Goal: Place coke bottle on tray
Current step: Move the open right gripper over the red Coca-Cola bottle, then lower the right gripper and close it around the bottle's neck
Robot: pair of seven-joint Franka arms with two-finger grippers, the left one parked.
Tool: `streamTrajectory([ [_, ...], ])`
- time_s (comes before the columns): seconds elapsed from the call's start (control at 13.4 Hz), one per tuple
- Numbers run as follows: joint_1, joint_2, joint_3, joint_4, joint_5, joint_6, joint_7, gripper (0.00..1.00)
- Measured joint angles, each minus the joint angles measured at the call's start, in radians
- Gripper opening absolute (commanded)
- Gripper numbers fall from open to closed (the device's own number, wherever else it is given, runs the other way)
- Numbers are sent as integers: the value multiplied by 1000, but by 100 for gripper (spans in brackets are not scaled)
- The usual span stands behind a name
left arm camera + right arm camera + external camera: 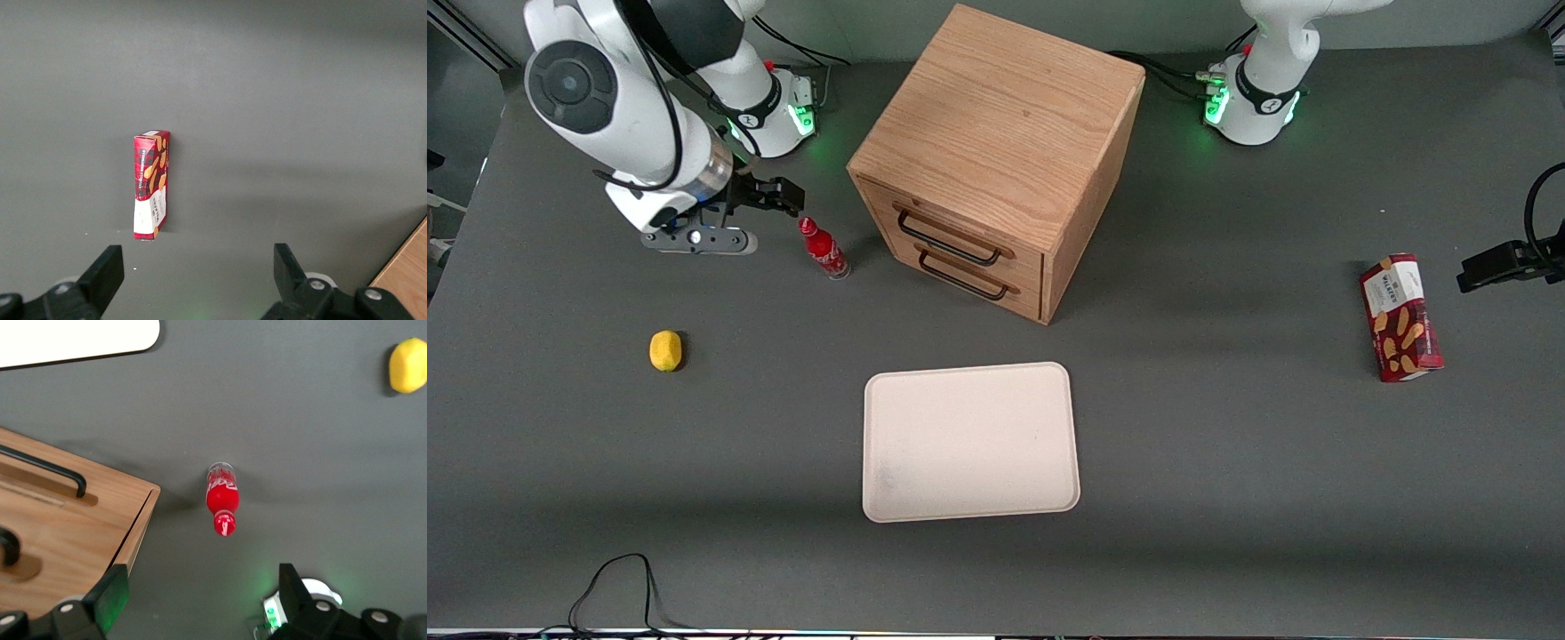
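Nearest the front camera, the flat cream-white rectangular tray (969,442) lies bare on the dark grey desk (1227,498), awaiting its load; farther off, the small red coke bottle (824,248) stands beside the wooden drawer cabinet (996,160); the end effector (775,197) is held above it, spread wide and empty, presumably for a descent.
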Motion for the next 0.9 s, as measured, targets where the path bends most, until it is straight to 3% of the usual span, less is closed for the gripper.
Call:
streamTrajectory([
  [0.9,27,-83,0,-406,-8,384,-15,99],
])
